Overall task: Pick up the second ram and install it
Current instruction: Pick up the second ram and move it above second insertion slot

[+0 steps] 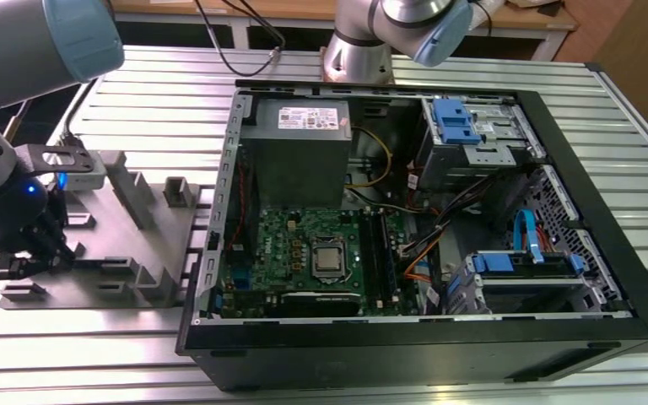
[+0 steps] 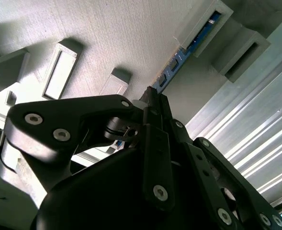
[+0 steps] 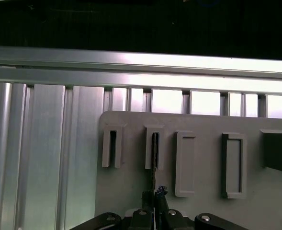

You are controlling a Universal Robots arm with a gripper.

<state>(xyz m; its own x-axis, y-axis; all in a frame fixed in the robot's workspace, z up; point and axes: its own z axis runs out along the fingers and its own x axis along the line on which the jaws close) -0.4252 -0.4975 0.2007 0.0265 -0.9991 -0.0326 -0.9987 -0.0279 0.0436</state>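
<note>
The second ram [image 2: 179, 60] is a thin dark blue strip standing on edge in a slotted holder of the grey fixture plate [image 1: 105, 226] at the exterior view's left. In the first wrist view the second ram [image 3: 154, 155] appears edge-on, rising out of one holder slot. My gripper [image 2: 152, 99] hangs low over that plate, its black fingers pressed against both faces of the strip, shut on it. My gripper [image 3: 154, 205] straddles the strip's near end, and my gripper [image 1: 34, 260] sits well left of the open computer case [image 1: 437, 333]. The green motherboard [image 1: 290, 245] lies inside, with long black slot rails [image 1: 378, 253].
Several upright grey holders [image 1: 132, 198] stand on the fixture plate around my gripper. The case wall [image 1: 229, 194] rises between plate and motherboard. Inside are a grey power supply [image 1: 301, 152], loose cables [image 1: 437, 228] and blue drive cages [image 1: 459, 122]. Another arm's base [image 1: 358, 51] stands behind.
</note>
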